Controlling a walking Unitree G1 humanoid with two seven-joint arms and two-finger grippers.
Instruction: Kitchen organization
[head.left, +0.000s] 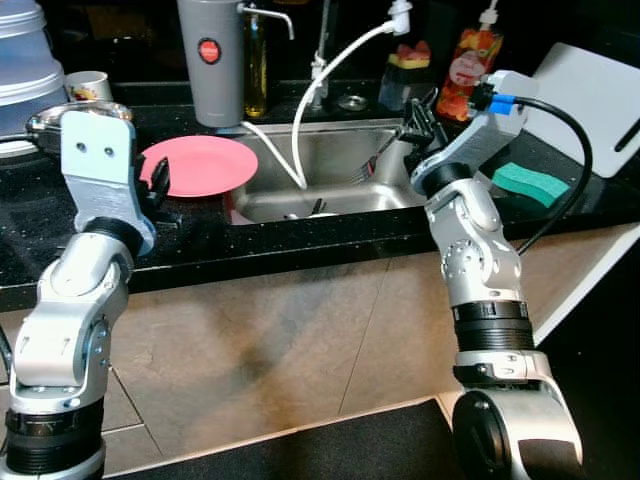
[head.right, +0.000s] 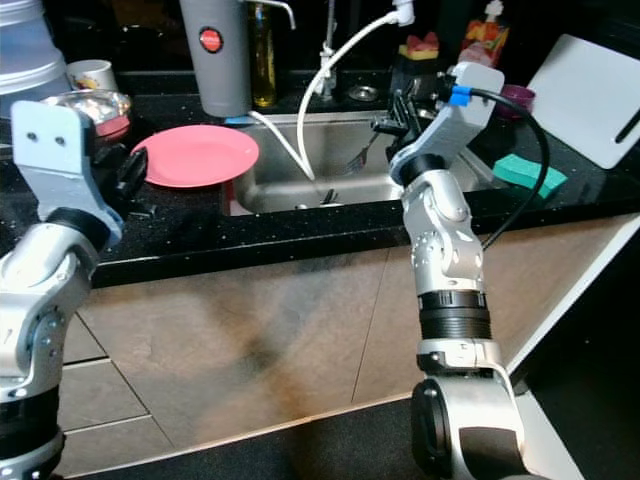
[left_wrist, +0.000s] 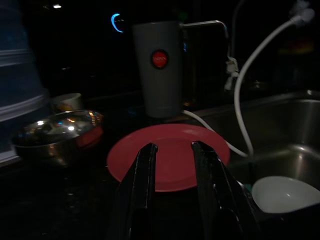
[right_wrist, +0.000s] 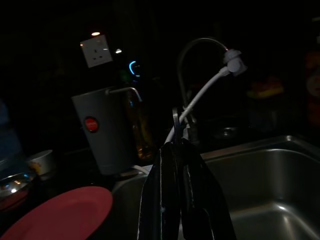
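At the near edge of the black countertop (head.left: 250, 240), the left gripper (left_wrist: 172, 150) hangs with its fingers parted, pointing at the pink plate (head.left: 200, 165) that lies flat on the counter just left of the steel sink (head.left: 330, 170); over the sink's right side the right gripper (right_wrist: 181, 150) is raised, its two fingers pressed together on a thin metal utensil (right_wrist: 176, 120), perhaps a fork, though that dim wrist view leaves its shape unclear; a white bowl (left_wrist: 282, 195) sits down in the basin; a steel bowl (left_wrist: 55, 132) rests left of the plate; a green sponge (head.left: 530, 182) lies on the counter right of the sink, near a white cutting board (head.left: 590, 95); farther back a grey canister (head.left: 212, 60) with a red badge stands behind the plate, and a white hose (head.left: 330, 70) curves from the tap down into the sink.
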